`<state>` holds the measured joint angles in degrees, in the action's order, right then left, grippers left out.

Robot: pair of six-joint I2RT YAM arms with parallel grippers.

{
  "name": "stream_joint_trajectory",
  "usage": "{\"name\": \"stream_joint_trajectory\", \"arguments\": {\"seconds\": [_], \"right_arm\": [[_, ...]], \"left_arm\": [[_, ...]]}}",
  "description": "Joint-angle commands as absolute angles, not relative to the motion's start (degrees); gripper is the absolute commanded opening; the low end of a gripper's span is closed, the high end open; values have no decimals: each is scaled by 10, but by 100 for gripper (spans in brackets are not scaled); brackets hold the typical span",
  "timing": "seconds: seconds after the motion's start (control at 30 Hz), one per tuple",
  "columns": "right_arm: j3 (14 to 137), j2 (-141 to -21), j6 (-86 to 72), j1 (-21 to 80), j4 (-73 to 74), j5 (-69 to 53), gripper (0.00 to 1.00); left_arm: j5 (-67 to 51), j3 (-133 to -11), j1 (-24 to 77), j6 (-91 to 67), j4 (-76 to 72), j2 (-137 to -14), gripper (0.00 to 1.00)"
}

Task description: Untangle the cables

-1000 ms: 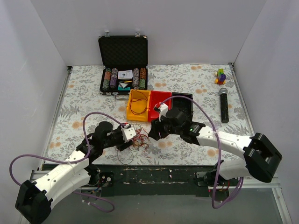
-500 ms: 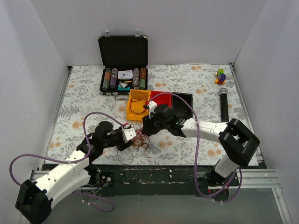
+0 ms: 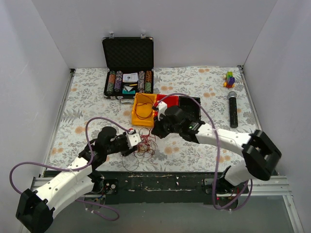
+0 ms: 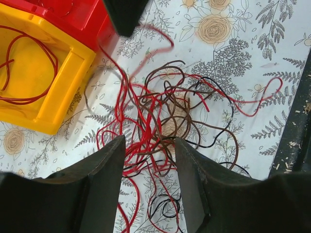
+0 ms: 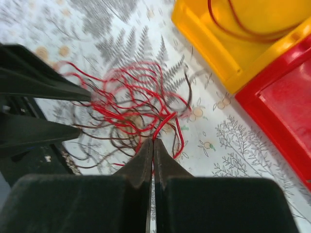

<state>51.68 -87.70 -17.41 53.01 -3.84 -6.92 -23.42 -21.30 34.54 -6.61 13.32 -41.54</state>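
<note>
The cables (image 3: 145,144) lie as a loose nest of thin red, brown and black wires on the flowered cloth, just in front of the yellow bin (image 3: 136,115). My left gripper (image 3: 133,143) is at the nest's left edge. In the left wrist view its fingers (image 4: 109,160) stand apart over the cables (image 4: 165,109), with strands running between them but none pinched. My right gripper (image 3: 155,131) is at the nest's far right side. In the right wrist view it (image 5: 153,141) is shut on one red cable (image 5: 164,124) that rises out of the bunch (image 5: 126,99).
One red wire lies coiled in the yellow bin (image 4: 58,97). Red bin (image 3: 165,100) and black bin (image 3: 193,101) adjoin it on the right. An open black case of poker chips (image 3: 128,81) stands behind. A microphone (image 3: 233,109) and toy blocks (image 3: 229,79) are at the far right.
My right gripper has shut on a red cable at the nest's far right edge and its arm has shifted. The left gripper's fingers have narrowed a little and stayed in place.
</note>
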Motion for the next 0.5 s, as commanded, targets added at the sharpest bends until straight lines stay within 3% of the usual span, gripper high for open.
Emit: {"name": "stream_joint_trajectory", "arguments": {"seconds": [0.0,0.47], "right_arm": [[564,-747,-148,532,-12,-49,1],[624,-579,-157,544,83,-93,1]], "left_arm": [[-249,-202,341,-61,127,-404,44],[-255,-253,333,-82,151,-398,45]]}}
